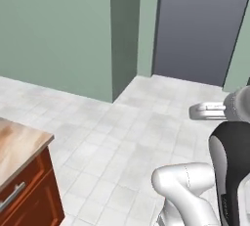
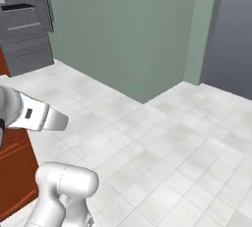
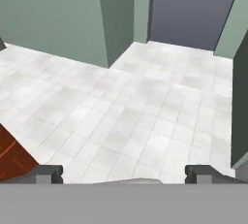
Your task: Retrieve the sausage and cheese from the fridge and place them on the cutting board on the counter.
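My gripper (image 3: 124, 174) is open, its two dark fingertips (image 3: 48, 173) far apart with nothing between them, and it looks down over bare white floor tiles. The counter (image 1: 19, 144) shows as a marbled tan corner over a reddish-brown cabinet at the lower left; its red-brown side (image 2: 15, 172) is close beside the arm. A grey unit with dark shelves (image 2: 24, 19) at the far upper left looks like the fridge. The sausage, the cheese and the cutting board are out of view.
White tiled floor (image 1: 132, 137) spreads ahead. A green wall (image 1: 58, 29) ends in a jutting corner (image 1: 122, 39), with a dark grey panel (image 1: 200, 24) set in a recess behind it. A silver handle (image 1: 12, 195) is on the cabinet front.
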Available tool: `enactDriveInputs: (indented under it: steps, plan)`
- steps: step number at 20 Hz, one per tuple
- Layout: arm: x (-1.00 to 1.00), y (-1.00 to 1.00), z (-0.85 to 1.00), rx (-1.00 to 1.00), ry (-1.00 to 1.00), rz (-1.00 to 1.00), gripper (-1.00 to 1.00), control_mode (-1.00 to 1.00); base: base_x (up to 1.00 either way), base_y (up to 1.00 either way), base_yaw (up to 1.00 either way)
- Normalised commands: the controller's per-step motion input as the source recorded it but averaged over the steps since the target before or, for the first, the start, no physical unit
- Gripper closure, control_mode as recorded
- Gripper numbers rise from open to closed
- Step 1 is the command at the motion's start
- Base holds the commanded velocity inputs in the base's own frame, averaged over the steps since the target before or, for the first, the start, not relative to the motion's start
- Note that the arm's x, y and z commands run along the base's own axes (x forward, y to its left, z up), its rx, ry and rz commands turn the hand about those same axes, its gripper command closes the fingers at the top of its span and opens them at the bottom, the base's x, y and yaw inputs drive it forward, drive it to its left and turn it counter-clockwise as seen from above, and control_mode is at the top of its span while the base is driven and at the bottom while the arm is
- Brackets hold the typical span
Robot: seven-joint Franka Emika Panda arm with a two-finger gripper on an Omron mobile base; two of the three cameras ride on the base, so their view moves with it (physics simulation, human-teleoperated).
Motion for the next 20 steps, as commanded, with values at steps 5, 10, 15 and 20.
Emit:
enactDriveInputs:
  steps: [5,10,15,20]
  plan:
    - [0.0,0.0,0.0,0.0,0.0,0.0,-1.0,1.0,0.97,-0.4,0.58]
    - [0.0,0.0,0.0,0.0,0.0,0.0,-1.0,1.0,0.95,-0.39,0.69]
    - [0.0,0.0,0.0,0.0,0.0,0.0,-1.0,1.0,0.89,-0.49,0.67]
    - [0.0,0.0,0.0,0.0,0.0,0.0,-1.0,1.0,0.99,-0.76,0.61]
